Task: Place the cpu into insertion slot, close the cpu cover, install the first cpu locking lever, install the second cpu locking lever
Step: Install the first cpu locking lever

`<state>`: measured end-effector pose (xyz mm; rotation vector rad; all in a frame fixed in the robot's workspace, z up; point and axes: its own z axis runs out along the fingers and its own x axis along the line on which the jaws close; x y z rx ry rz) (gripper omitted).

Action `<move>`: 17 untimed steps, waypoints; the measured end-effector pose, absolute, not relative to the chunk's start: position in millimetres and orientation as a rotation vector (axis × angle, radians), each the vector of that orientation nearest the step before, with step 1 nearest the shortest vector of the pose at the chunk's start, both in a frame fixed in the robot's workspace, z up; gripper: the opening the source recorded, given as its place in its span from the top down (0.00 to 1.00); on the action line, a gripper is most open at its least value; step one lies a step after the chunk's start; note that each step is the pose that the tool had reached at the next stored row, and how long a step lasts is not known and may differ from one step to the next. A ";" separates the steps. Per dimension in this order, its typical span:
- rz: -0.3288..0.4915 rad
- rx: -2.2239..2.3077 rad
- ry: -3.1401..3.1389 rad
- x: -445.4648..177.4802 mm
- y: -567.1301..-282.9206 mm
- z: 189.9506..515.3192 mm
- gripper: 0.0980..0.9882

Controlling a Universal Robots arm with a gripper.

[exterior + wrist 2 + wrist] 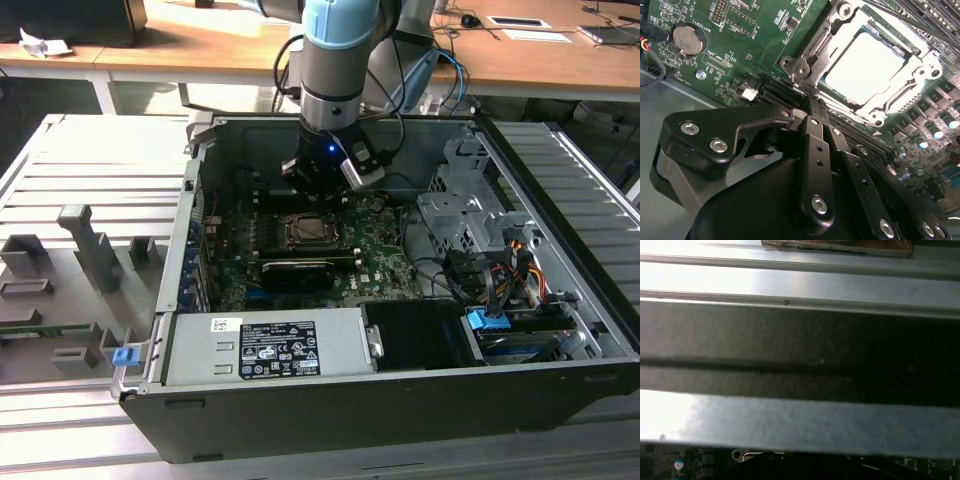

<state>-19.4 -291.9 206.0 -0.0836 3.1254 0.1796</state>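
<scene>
The cpu [865, 65] lies flat in the insertion slot [308, 232], its pale face glaring bright in the second wrist view. The cpu cover [812, 47], a silver frame, lies down around the chip. Thin metal lever rods [905, 15] run along two opposite sides of the socket. My gripper [812, 105] hangs just above the motherboard beside one corner of the socket. Its black fingers [816, 150] meet at the tips with nothing between them. In the exterior view the gripper [318, 185] sits right behind the socket, inside the open computer case.
A green motherboard [740, 30] with a coin battery [688, 40] surrounds the socket. A long black card slot [298, 270], a power supply [265, 348], a drive cage [465, 215] and loose cables [500, 275] crowd the case. Grey fixtures [80, 270] stand on the exterior view's left.
</scene>
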 end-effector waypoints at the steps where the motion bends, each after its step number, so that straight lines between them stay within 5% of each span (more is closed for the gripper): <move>1: 0.179 -0.084 3.125 -19.4 -291.9 205.6 0.99; 17: 0.178 -0.084 3.126 -19.2 -293.6 211.9 0.99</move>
